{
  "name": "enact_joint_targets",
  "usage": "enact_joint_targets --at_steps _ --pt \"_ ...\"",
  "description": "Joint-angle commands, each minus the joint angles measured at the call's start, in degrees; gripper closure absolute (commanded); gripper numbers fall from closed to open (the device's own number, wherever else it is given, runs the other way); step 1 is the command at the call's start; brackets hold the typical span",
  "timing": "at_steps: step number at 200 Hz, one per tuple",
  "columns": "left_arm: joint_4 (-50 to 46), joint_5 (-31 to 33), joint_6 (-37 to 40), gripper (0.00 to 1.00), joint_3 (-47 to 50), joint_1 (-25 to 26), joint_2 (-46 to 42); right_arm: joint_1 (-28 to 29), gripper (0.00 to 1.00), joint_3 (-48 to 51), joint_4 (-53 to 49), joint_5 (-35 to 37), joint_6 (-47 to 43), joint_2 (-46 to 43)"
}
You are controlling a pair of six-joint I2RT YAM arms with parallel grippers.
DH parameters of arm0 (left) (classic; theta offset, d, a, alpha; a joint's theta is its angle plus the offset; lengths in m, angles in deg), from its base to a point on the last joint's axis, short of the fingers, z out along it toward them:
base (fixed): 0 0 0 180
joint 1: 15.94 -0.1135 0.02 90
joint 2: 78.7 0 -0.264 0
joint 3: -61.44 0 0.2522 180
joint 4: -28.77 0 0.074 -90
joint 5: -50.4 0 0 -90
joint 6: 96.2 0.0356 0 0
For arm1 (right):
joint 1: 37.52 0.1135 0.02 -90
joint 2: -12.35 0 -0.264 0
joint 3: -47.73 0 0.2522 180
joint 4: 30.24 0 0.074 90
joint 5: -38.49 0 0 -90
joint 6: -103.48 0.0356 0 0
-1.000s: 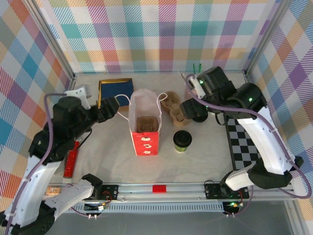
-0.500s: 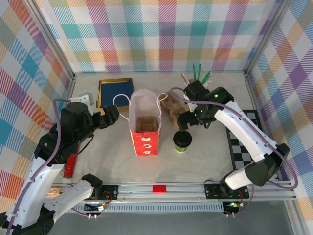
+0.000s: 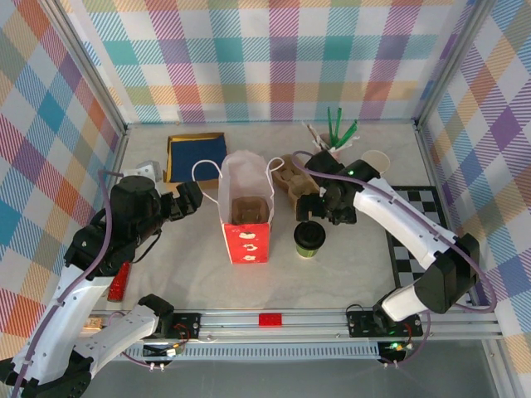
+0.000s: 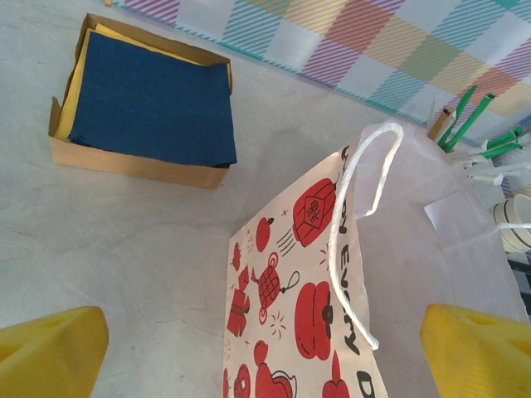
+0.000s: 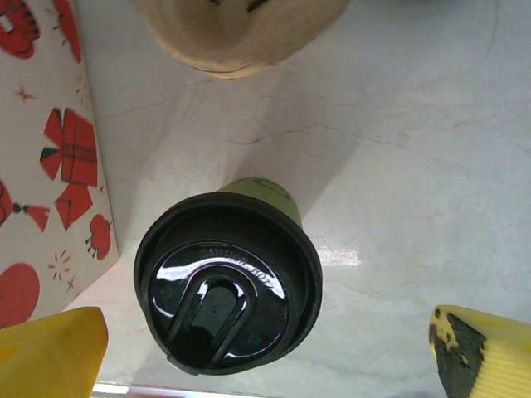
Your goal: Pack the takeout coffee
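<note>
The takeout coffee (image 3: 309,239) (image 5: 228,286), olive-green with a black lid, stands on the table right of the red bag (image 3: 246,214) (image 4: 307,319). My right gripper (image 3: 315,214) (image 5: 265,356) hovers over it, open. In the right wrist view its yellow fingertips (image 5: 50,352) stand well apart on either side of the cup, touching nothing. The bag stands upright and open, with a brown insert inside. My left gripper (image 3: 186,197) (image 4: 264,352) is open just left of the bag, its fingers (image 4: 477,348) spread wide above the bag's printed side.
A cardboard cup carrier (image 3: 292,178) (image 5: 241,33) lies behind the cup. A box of blue napkins (image 3: 196,153) (image 4: 149,104) sits at the back left, green stirrers (image 3: 336,131) at the back right. A checkered mat (image 3: 415,240) lies right, a red packet (image 3: 123,278) left.
My right arm has moved straight down, bringing its gripper to just over the coffee. The left arm has drawn back slightly. Both grippers stayed open.
</note>
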Motion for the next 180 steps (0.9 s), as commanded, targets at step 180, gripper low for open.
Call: enact_joint_targets --at_steps 180 --pt "1.4 1.0 0.0 0.03 2.5 -1.3 0.1 9.1 0.01 -1.3 -1.5 5.4 26.4 7.3"
